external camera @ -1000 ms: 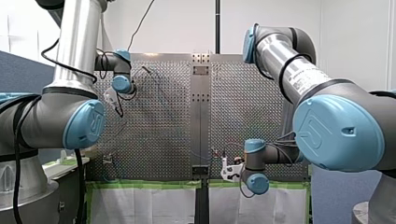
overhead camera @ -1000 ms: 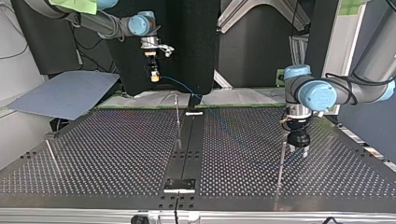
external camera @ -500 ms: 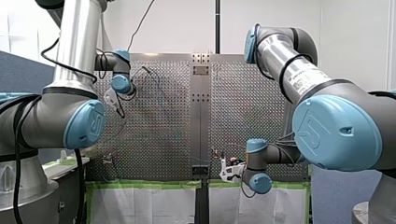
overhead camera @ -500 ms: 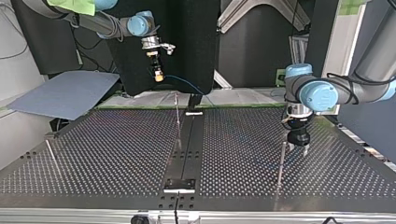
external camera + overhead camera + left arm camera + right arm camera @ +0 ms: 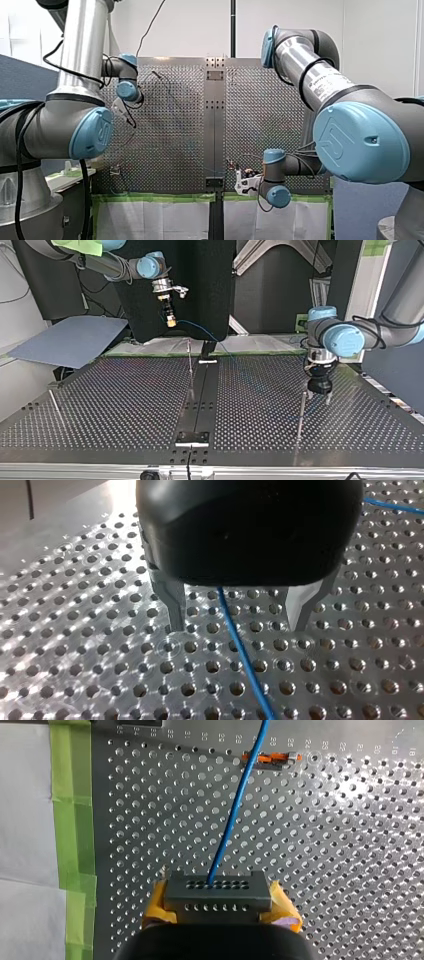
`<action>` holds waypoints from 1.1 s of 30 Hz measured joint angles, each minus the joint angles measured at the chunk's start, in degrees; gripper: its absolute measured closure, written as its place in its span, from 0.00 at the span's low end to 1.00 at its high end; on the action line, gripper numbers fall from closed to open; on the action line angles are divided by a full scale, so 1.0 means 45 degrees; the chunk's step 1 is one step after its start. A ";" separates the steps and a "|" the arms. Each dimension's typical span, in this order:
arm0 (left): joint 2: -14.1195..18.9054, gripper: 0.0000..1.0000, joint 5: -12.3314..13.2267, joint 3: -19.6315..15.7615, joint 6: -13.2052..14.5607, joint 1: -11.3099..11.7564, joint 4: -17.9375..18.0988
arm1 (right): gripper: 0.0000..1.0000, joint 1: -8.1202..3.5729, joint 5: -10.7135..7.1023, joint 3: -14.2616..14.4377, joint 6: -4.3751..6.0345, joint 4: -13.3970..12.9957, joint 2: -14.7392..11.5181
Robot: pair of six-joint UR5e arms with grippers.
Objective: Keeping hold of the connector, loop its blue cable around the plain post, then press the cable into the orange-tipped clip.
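Blue cable [image 5: 235, 815], thin and limp by the look of it, leaves the grey connector [image 5: 216, 892] and runs ahead over the perforated desk [image 5: 150, 820] toward the orange-tipped clip [image 5: 270, 757]. The right tool [image 5: 220, 901] is clamped on the connector, its yellow pads [image 5: 282, 904] pressing the block's two short ends. In the top view it hangs raised near the desk's far edge. The connector seems rigid and light, so that end-to-end grip should do. The left tool [image 5: 237, 625] stands low over the desk beside a slim post [image 5: 301, 410], likely the plain one. Its metal fingers [image 5: 172, 605] are spread wide, with the cable passing between them untouched. Such a cable will probably sag and slide on bare metal. It is best taken mid-run, loosely enough to feed around the post without kinking.
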 joint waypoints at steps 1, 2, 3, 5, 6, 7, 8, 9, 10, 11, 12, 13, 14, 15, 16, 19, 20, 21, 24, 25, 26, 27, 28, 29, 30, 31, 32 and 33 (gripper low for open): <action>0.0027 0.00 -0.0016 -0.0026 -0.0037 0.0019 0.0029 | 1.00 0.0002 -0.0002 0.0000 0.0001 0.0000 0.0000; 0.0048 0.00 -0.0023 -0.0038 -0.0056 0.0029 0.0040 | 1.00 0.0003 -0.0005 0.0000 0.0001 0.0000 0.0000; 0.0068 0.00 -0.0024 -0.0047 -0.0070 0.0035 0.0044 | 1.00 0.0005 -0.0006 -0.0001 0.0001 0.0000 0.0001; 0.0118 0.00 -0.0033 -0.0072 -0.0090 0.0052 0.0037 | 1.00 0.0010 -0.0007 0.0000 0.0001 0.0000 0.0002; 0.0143 0.00 -0.0040 -0.0091 -0.0100 0.0060 0.0034 | 1.00 0.0014 -0.0008 0.0000 0.0001 0.0000 0.0002; 0.0175 0.00 -0.0048 -0.0123 -0.0124 0.0074 0.0034 | 1.00 0.0018 -0.0008 0.0000 0.0000 0.0000 0.0003; 0.0196 0.00 -0.0053 -0.0145 -0.0140 0.0088 0.0036 | 1.00 0.0021 -0.0008 0.0002 0.0000 -0.0001 0.0002; 0.0215 0.00 -0.0056 -0.0164 -0.0142 0.0101 0.0037 | 1.00 0.0024 -0.0015 0.0000 0.0000 0.0000 0.0002; 0.0242 0.00 -0.0059 -0.0184 -0.0124 0.0111 0.0032 | 1.00 0.0028 -0.0021 0.0002 0.0001 0.0000 0.0003; 0.0266 0.00 -0.0063 -0.0200 -0.0103 0.0117 0.0026 | 1.00 0.0034 -0.0030 0.0000 0.0000 0.0000 0.0003; 0.0297 0.00 -0.0072 -0.0215 -0.0080 0.0124 0.0021 | 1.00 0.0035 -0.0035 0.0000 0.0001 0.0000 0.0001; 0.0352 0.00 -0.0106 -0.0236 -0.0058 0.0135 0.0021 | 1.00 0.0036 -0.0039 -0.0002 0.0001 0.0000 -0.0002; 0.0399 0.00 -0.0154 -0.0251 -0.0052 0.0144 0.0029 | 1.00 0.0040 -0.0042 -0.0002 0.0001 0.0000 -0.0002; 0.0446 0.00 -0.0211 -0.0264 -0.0054 0.0156 0.0043 | 1.00 0.0042 -0.0044 -0.0002 0.0002 0.0000 -0.0004; 0.0499 0.00 -0.0281 -0.0277 -0.0060 0.0175 0.0073 | 1.00 0.0042 -0.0044 -0.0002 0.0001 0.0000 -0.0004; 0.0573 0.00 -0.0358 -0.0306 -0.0061 0.0213 0.0101 | 1.00 0.0041 -0.0047 -0.0001 0.0002 0.0000 -0.0001; 0.0587 0.00 -0.0372 -0.0330 -0.0053 0.0219 0.0100 | 1.00 0.0040 -0.0047 -0.0002 0.0002 0.0001 0.0000; 0.0601 0.00 -0.0385 -0.0368 -0.0045 0.0225 0.0100 | 1.00 0.0040 -0.0047 -0.0002 0.0003 0.0000 -0.0002; 0.0626 0.00 -0.0407 -0.0518 -0.0029 0.0268 0.0153 | 1.00 0.0040 -0.0056 -0.0002 0.0002 0.0001 -0.0002; 0.0630 0.00 -0.0405 -0.0572 -0.0026 0.0283 0.0227 | 1.00 0.0041 -0.0059 -0.0004 0.0002 0.0002 -0.0003; 0.0631 0.00 -0.0402 -0.0602 -0.0024 0.0289 0.0280 | 1.00 0.0043 -0.0060 -0.0004 0.0002 0.0007 -0.0004; 0.0629 0.00 -0.0397 -0.0626 -0.0017 0.0285 0.0319 | 1.00 0.0043 -0.0063 -0.0004 0.0002 0.0010 -0.0003; 0.0631 0.00 -0.0389 -0.0645 0.0002 0.0274 0.0346 | 1.00 0.0044 -0.0064 -0.0003 0.0002 0.0011 -0.0004; 0.0631 0.00 -0.0379 -0.0656 0.0032 0.0266 0.0336 | 1.00 0.0045 -0.0065 -0.0002 0.0003 0.0015 -0.0002; 0.0632 0.00 -0.0362 -0.0662 0.0080 0.0253 0.0305 | 1.00 0.0045 -0.0066 -0.0002 0.0002 0.0016 -0.0002; 0.0634 0.00 -0.0325 -0.0668 0.0166 0.0234 0.0234 | 1.00 0.0046 -0.0066 -0.0002 0.0002 0.0017 -0.0001; 0.0635 0.00 -0.0285 -0.0670 0.0233 0.0217 0.0166 | 1.00 0.0047 -0.0067 -0.0002 0.0002 0.0018 -0.0001; 0.0636 0.00 -0.0235 -0.0671 0.0291 0.0198 0.0087 | 1.00 0.0047 -0.0066 -0.0001 0.0002 0.0019 -0.0001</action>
